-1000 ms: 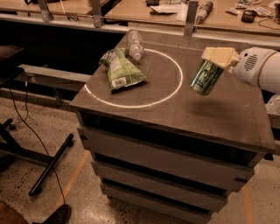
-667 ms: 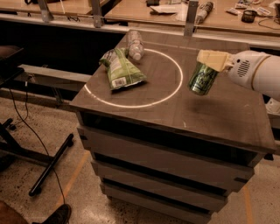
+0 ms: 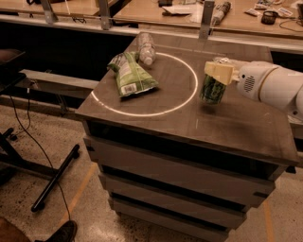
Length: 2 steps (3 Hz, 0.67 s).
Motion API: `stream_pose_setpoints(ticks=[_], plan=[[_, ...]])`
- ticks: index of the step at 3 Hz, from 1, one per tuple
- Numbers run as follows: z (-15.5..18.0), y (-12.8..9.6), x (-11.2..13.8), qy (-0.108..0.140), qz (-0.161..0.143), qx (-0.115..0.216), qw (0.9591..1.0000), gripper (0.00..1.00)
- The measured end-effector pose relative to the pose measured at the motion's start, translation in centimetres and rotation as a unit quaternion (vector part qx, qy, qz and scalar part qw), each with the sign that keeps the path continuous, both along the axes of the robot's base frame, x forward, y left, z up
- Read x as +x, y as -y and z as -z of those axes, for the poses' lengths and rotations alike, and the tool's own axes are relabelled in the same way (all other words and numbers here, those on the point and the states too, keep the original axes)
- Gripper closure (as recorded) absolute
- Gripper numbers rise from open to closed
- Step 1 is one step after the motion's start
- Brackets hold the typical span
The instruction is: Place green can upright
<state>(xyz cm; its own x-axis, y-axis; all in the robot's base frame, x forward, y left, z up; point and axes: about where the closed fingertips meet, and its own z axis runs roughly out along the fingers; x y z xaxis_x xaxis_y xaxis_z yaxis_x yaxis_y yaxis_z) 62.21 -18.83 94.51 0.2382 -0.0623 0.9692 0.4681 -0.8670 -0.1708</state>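
Note:
The green can is dark green with pale markings and stands nearly upright, its base at or just above the dark table top, right of the white circle. My gripper reaches in from the right on a white arm. Its pale fingers are shut on the can's top.
A green-and-white snack bag lies inside the circle at the left. A clear plastic bottle lies at the circle's back edge. A long bench with clutter runs behind. A chair base stands on the floor at the left.
My gripper has carried the can to the left and lower, towards the table top, and the can has gone from tilted to nearly upright.

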Motion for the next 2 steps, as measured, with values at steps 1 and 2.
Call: stream_pose_setpoints(ticks=[1,2], plan=[[1.30,-0.89,0.70,0.034,-0.007,-0.029,0.9990,0.82],[1.99,-1.50,0.75,0.070,-0.001,-0.046,0.9965,0.50]])
